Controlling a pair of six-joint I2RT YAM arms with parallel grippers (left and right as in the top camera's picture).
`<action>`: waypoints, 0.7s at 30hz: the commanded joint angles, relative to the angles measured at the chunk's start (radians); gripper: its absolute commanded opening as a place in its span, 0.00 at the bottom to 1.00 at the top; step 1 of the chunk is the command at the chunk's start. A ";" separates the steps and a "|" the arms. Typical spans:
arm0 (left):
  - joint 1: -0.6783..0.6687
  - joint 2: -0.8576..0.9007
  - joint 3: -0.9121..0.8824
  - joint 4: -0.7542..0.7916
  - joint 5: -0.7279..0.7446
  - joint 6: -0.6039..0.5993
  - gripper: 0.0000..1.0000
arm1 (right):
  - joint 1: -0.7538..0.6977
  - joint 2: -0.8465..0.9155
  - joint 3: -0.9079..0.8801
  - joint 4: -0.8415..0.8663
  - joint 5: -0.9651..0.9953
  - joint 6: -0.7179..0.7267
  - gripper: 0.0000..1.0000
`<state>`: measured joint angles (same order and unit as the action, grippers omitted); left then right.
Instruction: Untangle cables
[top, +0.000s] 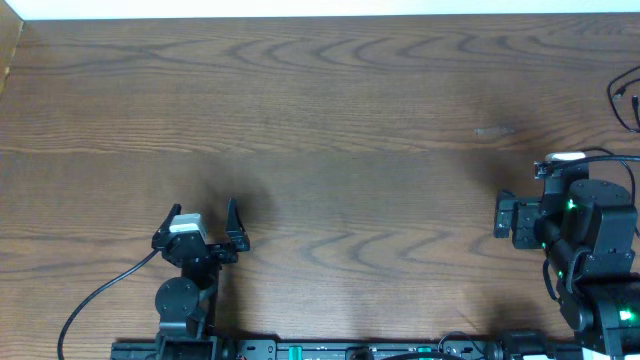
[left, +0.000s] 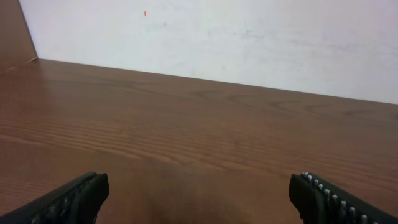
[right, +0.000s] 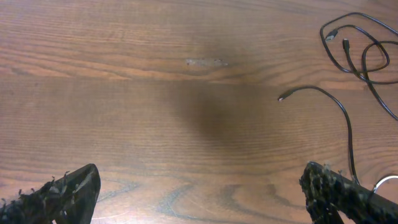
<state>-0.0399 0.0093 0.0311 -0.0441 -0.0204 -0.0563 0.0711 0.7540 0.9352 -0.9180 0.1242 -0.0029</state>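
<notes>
In the right wrist view, a black cable (right: 346, 61) lies in loose loops at the far right of the wooden table (right: 155, 93). One thin black strand (right: 344, 115) runs from a small plug end (right: 281, 98) down toward my right finger. A sliver of white cable (right: 387, 182) shows at the bottom right edge. Overhead, only a bit of the black cable (top: 622, 100) shows at the right edge. My right gripper (right: 199, 186) is open and empty, left of the cables. My left gripper (top: 203, 212) (left: 199, 190) is open and empty over bare wood, far from them.
The right arm (top: 590, 225) stands at the table's right side, the left arm's base (top: 180, 300) at the front left with its own thick black lead (top: 100, 295). A white wall (left: 217, 37) backs the table's far edge.
</notes>
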 joint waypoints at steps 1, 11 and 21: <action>0.004 -0.008 -0.027 -0.026 0.013 -0.017 0.98 | -0.004 -0.008 -0.002 0.000 0.004 0.017 0.99; 0.004 -0.005 -0.027 -0.026 0.013 -0.024 0.98 | -0.004 -0.008 -0.002 0.000 0.004 0.017 0.99; 0.004 -0.005 -0.027 -0.026 0.013 -0.024 0.98 | -0.004 -0.008 -0.002 0.000 0.004 0.017 0.99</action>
<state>-0.0399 0.0093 0.0311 -0.0441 -0.0200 -0.0750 0.0711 0.7540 0.9352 -0.9180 0.1242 -0.0029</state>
